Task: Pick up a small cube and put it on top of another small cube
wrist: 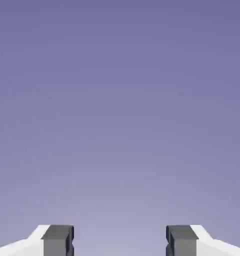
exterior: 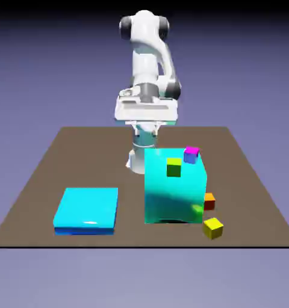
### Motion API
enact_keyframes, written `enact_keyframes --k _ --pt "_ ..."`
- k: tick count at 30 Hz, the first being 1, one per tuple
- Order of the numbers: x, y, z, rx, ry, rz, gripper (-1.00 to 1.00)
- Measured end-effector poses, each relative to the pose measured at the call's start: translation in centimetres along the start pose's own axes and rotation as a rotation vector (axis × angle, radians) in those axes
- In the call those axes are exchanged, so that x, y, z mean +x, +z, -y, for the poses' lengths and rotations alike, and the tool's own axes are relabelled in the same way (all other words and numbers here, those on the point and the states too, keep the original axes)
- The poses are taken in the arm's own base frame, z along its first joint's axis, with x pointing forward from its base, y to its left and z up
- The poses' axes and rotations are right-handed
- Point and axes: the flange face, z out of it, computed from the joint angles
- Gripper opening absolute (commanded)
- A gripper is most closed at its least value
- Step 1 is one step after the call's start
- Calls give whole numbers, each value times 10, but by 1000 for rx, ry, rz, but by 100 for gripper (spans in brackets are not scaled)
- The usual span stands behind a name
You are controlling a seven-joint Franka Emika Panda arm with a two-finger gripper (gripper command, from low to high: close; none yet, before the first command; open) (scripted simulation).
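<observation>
yellow cube (exterior: 212, 227) beside teal block (exterior: 174, 192), olive cube (exterior: 173, 167) atop

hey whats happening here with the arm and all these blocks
Nothing is being handled yet. The white arm is raised at the table's far edge; its gripper is open and empty, seeing only backdrop. The small yellow cube sits on the table near the front edge, right of the big teal block, with an orange cube just behind it. An olive-green cube and a magenta cube rest on the block.
</observation>
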Motion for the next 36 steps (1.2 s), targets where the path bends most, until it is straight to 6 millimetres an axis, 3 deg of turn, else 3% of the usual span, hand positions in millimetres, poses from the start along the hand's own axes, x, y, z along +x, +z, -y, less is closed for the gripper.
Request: enact_keyframes --k 7,15,25,36 --pt "-23 71 52 -182 -121 203 0" --pt "-73 149 100 -376 -248 422 0" --pt "-144 231 136 -592 -358 661 0" --pt "-212 296 156 -792 -415 890 0"
